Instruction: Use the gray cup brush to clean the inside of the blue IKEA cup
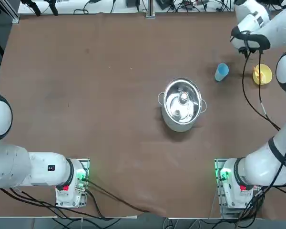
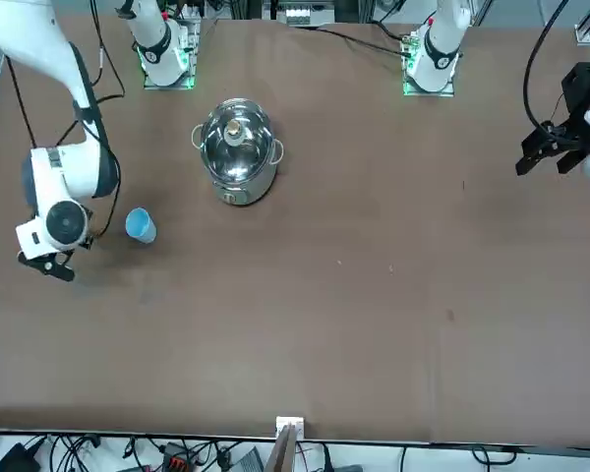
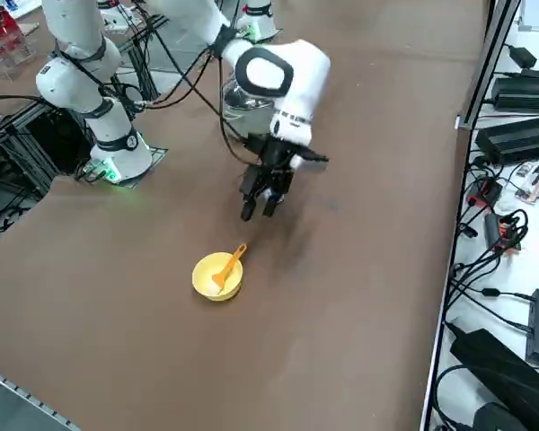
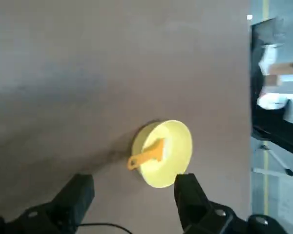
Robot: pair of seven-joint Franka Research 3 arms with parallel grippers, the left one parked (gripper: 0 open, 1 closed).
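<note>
My 2 jaws [image 4: 134, 187], open and unloaded; ahead of them, 1 yellow bowl [image 4: 163, 153] holding 1 orange-handled brush [image 4: 147, 155].

right arm [image 1: 271, 157]: white rounded shells | black joint bands | black cables | right gripper [image 4: 134, 197]: black, silver screws

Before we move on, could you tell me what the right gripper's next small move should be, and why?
Probably ease the right gripper toward the orange handle over the yellow bowl's rim: its fingers stand open with nothing between them, and the handle sticks out graspably.
</note>
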